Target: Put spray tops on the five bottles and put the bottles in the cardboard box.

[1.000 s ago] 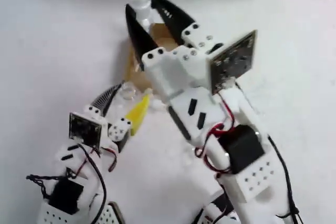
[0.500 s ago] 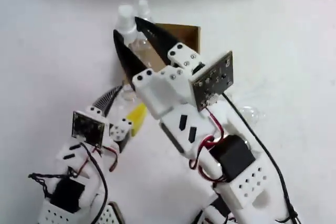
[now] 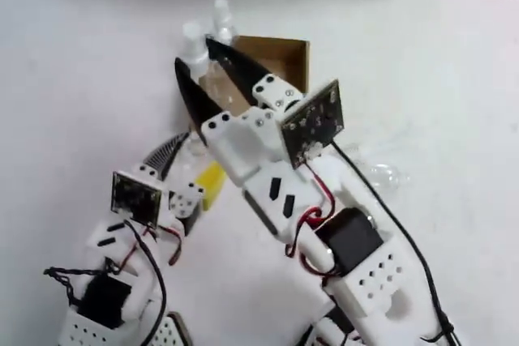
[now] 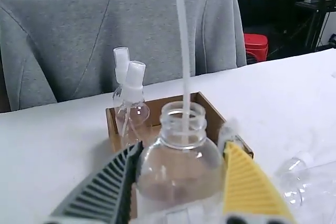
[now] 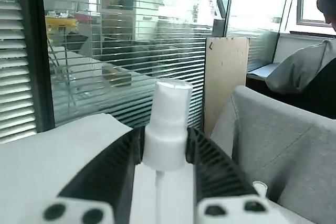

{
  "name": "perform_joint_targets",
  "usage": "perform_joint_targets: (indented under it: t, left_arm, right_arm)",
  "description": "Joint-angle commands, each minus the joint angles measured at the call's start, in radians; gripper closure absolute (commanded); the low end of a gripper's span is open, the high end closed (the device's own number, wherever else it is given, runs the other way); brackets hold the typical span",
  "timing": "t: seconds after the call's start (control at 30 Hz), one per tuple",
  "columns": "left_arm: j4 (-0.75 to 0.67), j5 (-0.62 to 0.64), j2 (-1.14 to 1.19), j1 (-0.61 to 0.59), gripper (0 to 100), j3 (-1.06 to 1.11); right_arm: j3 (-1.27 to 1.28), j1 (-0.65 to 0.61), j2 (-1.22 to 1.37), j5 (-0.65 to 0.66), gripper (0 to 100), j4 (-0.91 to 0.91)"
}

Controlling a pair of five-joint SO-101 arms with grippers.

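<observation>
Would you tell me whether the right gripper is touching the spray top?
Touching. In the right wrist view, the black fingers of the right gripper press against both sides of the white spray top, with no gap.

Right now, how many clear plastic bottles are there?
4. Two spray-topped bottles stand in the brown cardboard box, an open bottle sits in the left gripper, a fourth bottle lies on the white table. A fifth may be hidden.

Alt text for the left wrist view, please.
The left gripper holds an open clear bottle upright, and a spray top's thin tube hangs from above into its neck. Behind it sits a cardboard box, with two capped bottles at its far corner.
</observation>
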Motion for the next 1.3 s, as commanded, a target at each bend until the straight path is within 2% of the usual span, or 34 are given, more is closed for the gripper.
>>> perform_joint_targets:
  t: [0.0, 0.13, 0.4, 0.6, 1.13, 1.27]
  left_arm:
    - [-0.032, -0.014, -0.015, 0.013, 93, -0.011]
    - [-0.034, -0.014, -0.015, 0.008, 93, -0.011]
    - [-0.035, -0.014, -0.015, 0.005, 93, -0.011]
    - [-0.035, -0.014, -0.015, 0.005, 93, -0.011]
    - [-0.035, -0.011, -0.015, 0.005, 93, -0.014]
    - [-0.035, -0.009, -0.015, 0.005, 93, -0.014]
  right_arm:
    - [0.011, -0.012, -0.024, -0.011, 98.3, -0.022]
    - [0.049, -0.015, -0.024, -0.011, 98.2, -0.008]
    - [0.068, -0.079, -0.024, -0.012, 98.2, 0.133]
    - [0.069, -0.077, -0.039, -0.095, 98.2, 0.248]
    - [0.187, -0.07, -0.131, -0.095, 98.0, 0.271]
    - [0.186, -0.071, -0.131, -0.095, 90.8, 0.292]
